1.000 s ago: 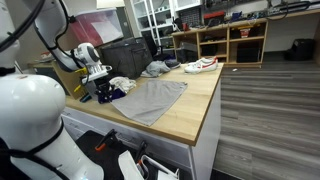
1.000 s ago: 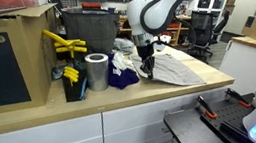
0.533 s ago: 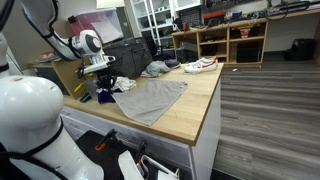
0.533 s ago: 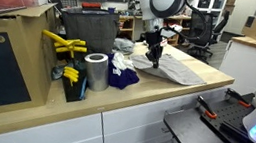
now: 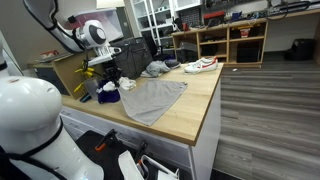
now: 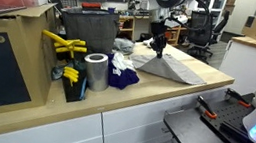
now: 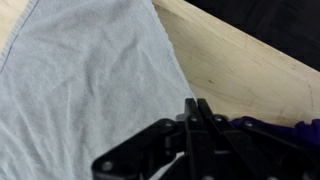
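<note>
A grey cloth [image 5: 150, 98] [image 6: 174, 68] [image 7: 80, 80] lies spread on the wooden table [image 5: 195, 105] [image 7: 240, 70], one corner raised. My gripper [image 5: 108, 75] [image 6: 157, 47] [image 7: 197, 103] holds the cloth's corner up above the table. The jaws are shut on the cloth. A crumpled dark blue cloth [image 6: 119, 76] [image 7: 270, 128] lies just beside the gripper, at the grey cloth's corner. A white cloth [image 5: 125, 84] [image 6: 121, 61] is bunched next to it.
A silver cylinder [image 6: 95, 72] and yellow tools [image 6: 61, 44] stand near a black bin [image 6: 88, 31]. A white shoe [image 5: 203, 65] and a grey bundle [image 5: 157, 69] lie at the table's far end. Shelves [image 5: 230, 40] stand beyond.
The gripper has risen from just above the table by the blue cloth to well above the table with the grey cloth's corner, staying shut. The other cloths have not visibly moved.
</note>
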You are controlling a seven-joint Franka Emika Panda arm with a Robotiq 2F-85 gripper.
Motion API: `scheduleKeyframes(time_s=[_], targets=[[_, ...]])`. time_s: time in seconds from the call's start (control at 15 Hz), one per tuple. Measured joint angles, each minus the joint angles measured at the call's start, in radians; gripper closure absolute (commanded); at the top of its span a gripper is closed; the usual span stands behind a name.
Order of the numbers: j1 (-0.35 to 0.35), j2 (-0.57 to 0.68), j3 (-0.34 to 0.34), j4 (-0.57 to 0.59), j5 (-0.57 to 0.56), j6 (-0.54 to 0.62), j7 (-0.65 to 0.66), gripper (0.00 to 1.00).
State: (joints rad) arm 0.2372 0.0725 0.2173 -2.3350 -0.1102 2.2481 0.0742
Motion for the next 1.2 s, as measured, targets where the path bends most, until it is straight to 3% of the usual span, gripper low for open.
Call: scheduleKeyframes(time_s=[1.2], targets=[[-0.054,0.000,-0.061,0.091,-0.155,-0.078,-0.007,0.99]])
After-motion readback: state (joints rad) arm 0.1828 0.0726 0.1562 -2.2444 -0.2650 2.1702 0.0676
